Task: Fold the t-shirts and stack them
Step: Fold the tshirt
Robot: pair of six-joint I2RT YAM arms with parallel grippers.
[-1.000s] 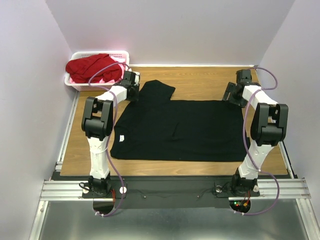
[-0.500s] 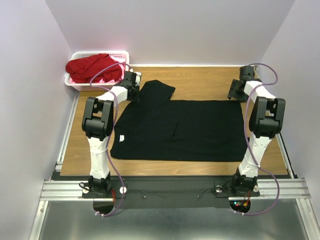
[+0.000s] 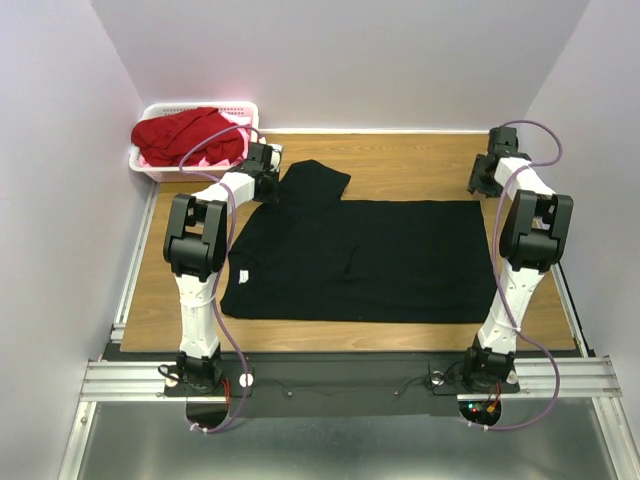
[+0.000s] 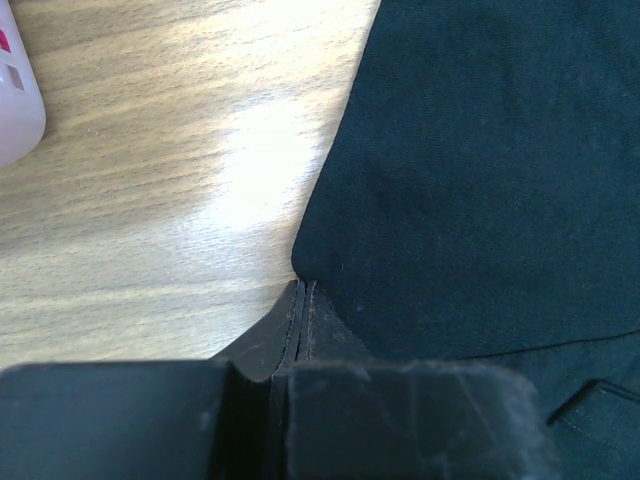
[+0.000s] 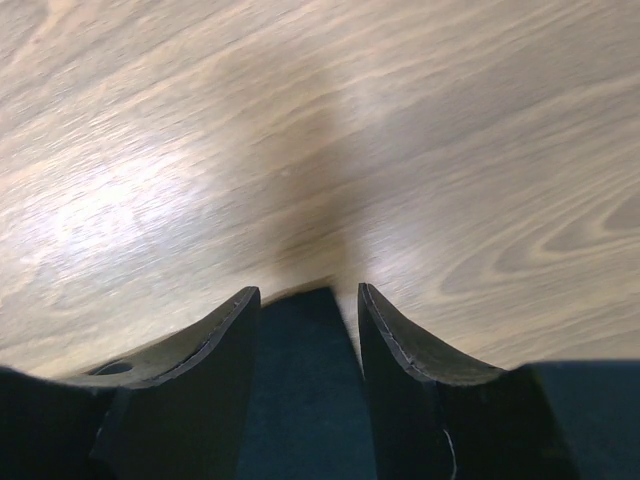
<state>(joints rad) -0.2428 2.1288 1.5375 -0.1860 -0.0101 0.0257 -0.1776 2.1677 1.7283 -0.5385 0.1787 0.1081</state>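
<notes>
We list, left to right:
- Left gripper (image 4: 303, 297): pressed together on the far-left edge of the black t-shirt (image 3: 360, 260).
- Shirt: lies flat, long axis running across between our arms.
- Right gripper (image 5: 305, 300): jaws part-spread astride the shirt's far-right corner, not yet pinching.

- Top view: bright, even, sharp.
- Left wrist: white glare on table (image 4: 250, 150); shirt (image 4: 480, 180) dark but weave crisp.
- Right wrist: table blurred, soft glare at left, dim shadow mid-frame.
</notes>
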